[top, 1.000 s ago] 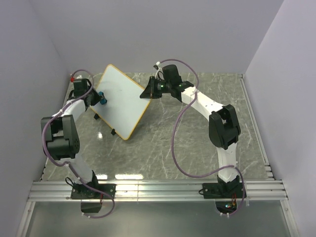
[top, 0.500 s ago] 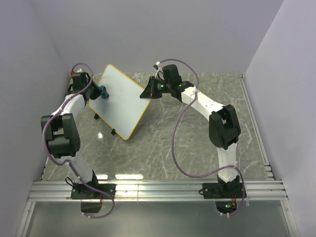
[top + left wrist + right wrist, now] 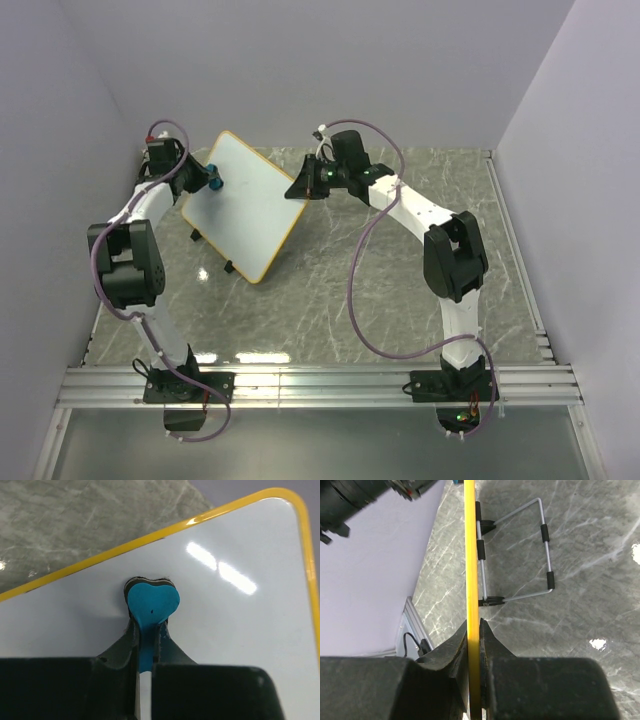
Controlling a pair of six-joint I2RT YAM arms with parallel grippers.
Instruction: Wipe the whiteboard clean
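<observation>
Glossy yellow-framed whiteboard (image 3: 245, 205), heart-shaped blue eraser (image 3: 152, 602)

One whiteboard (image 3: 245, 210), one eraser (image 3: 152, 602) (blue, heart-shaped) — and one wire stand (image 3: 547, 555).

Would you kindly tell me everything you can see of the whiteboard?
The whiteboard is a square, glossy white panel with rounded corners and a thin yellow frame; no marks show on it. It stands tilted on the table, propped by a wire stand with black clips. The right gripper clamps one edge between its fingers; the left gripper presses a blue eraser to its face.
</observation>
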